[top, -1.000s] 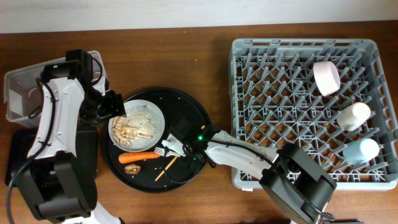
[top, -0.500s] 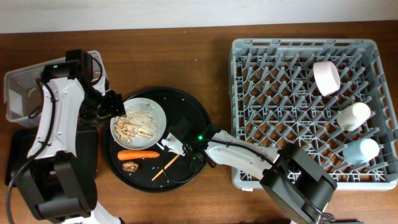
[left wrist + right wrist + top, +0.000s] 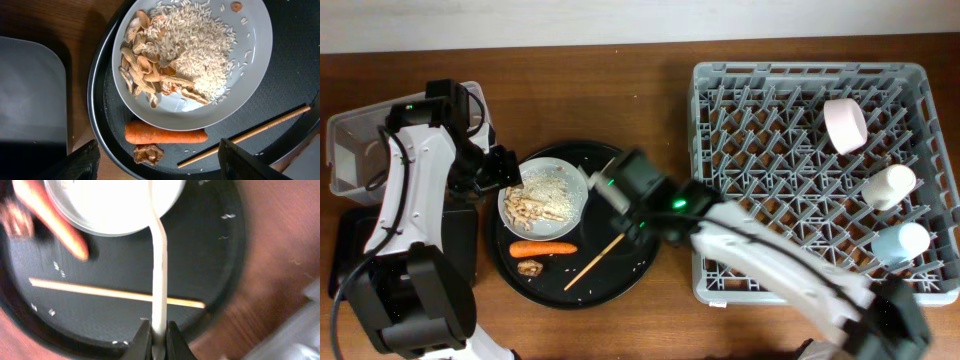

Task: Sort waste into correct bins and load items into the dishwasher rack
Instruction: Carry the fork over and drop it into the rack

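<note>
Clamped tight with the right gripper (image 3: 158, 335) on the handle of the white fork (image 3: 160, 280), high over the round black tray (image 3: 210, 255). Reaching in from the rack side, forearm smeared with blur in the overhead view. Pointing the fork's far end at the rim of the white round plate (image 3: 110, 205), and crossing above the thin wooden chopstick (image 3: 100, 291).

Poised with the left gripper (image 3: 160, 160) above the near side of the plate, jaws spread wide and holding nothing. Bent down from beside the clear plastic tub (image 3: 360, 150).

Beneath it all, a brown wooden table (image 3: 620, 90).

On the plate, white rice (image 3: 200, 45) and, heaped to one side, beige food scraps (image 3: 145, 70). On the round tray just beside the plate, an orange carrot (image 3: 165, 134), a brown lump (image 3: 147, 154) close by it, and the chopstick lying slantwise. Left of that, a shallow black rectangular tray (image 3: 30, 100). Off to the right, the grey dishwasher rack (image 3: 770, 150), loaded along its far side with a pale pink bowl (image 3: 844, 125), a small white cup (image 3: 888, 185) and a pale blue cup (image 3: 900, 242).
</note>
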{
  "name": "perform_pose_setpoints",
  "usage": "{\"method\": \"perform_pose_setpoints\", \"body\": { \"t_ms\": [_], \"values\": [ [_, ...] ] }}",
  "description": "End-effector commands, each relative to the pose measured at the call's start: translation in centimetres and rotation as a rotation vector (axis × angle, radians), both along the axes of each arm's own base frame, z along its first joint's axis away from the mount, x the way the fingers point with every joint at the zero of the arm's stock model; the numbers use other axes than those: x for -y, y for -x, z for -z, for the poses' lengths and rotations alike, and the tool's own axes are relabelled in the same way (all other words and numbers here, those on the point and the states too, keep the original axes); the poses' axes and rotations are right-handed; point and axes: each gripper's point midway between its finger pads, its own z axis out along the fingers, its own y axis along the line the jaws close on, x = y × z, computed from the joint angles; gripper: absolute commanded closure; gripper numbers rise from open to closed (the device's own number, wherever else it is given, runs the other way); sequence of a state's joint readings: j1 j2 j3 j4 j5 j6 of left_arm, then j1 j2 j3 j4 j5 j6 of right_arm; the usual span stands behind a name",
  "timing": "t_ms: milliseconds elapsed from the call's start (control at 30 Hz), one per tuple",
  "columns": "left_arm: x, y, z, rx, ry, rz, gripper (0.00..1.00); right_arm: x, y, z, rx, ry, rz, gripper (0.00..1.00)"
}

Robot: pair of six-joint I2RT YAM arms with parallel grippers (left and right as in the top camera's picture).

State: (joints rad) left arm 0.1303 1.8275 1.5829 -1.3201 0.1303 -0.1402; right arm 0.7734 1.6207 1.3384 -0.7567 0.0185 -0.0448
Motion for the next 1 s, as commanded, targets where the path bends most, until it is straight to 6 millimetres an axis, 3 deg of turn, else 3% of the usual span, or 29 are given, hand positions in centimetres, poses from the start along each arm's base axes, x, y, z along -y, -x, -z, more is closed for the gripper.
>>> {"method": "perform_pose_setpoints", "body": {
  "t_ms": [0,67,133,300,467,500,567,633,767,867,933,967],
  "values": [
    [0.1,-0.2,0.2,-0.005,0.001,-0.002,0.25,6.9,-2.8,-4.6,-0.013,-0.123,0.38,0.96],
    [0.1,-0.2,0.2,-0.005,0.001,-0.002,0.25,11.4,-2.7,-3.5,-0.107,-0.093,0.565,0.96],
    [0.1,-0.2,0.2,-0.005,0.001,-0.002,0.25,14.0,-2.1,-1.7,-0.186,-0.057,0.681,0.96],
    [0.1,-0.2,0.2,-0.006,0.001,-0.002,0.25,15.2,0.2,2.7,-0.332,-0.029,0.802,0.96],
    [0.1,-0.1,0.2,-0.006,0.001,-0.002,0.25,15.5,1.1,5.5,-0.396,0.028,0.806,0.96],
    [0.1,-0.2,0.2,-0.006,0.001,-0.002,0.25,15.5,1.1,5.5,-0.398,0.031,0.806,0.93],
    [0.1,-0.2,0.2,-0.005,0.001,-0.002,0.25,15.4,1.0,5.6,-0.399,0.027,0.805,0.71],
    [0.1,-0.2,0.2,-0.005,0.001,-0.002,0.25,15.1,0.9,5.5,-0.399,0.014,0.801,0.63],
    [0.1,-0.2,0.2,-0.005,0.001,-0.002,0.25,15.1,0.9,5.5,-0.401,0.012,0.8,0.6],
    [0.1,-0.2,0.2,-0.005,0.001,-0.001,0.25,14.3,0.9,5.4,-0.422,-0.024,0.782,0.52],
    [0.1,-0.2,0.2,-0.004,0.001,-0.002,0.25,14.0,1.0,5.4,-0.436,-0.039,0.774,0.29],
    [0.1,-0.2,0.2,-0.005,0.001,-0.002,0.25,14.0,1.1,5.4,-0.435,-0.036,0.765,0.27]
  ]
}}
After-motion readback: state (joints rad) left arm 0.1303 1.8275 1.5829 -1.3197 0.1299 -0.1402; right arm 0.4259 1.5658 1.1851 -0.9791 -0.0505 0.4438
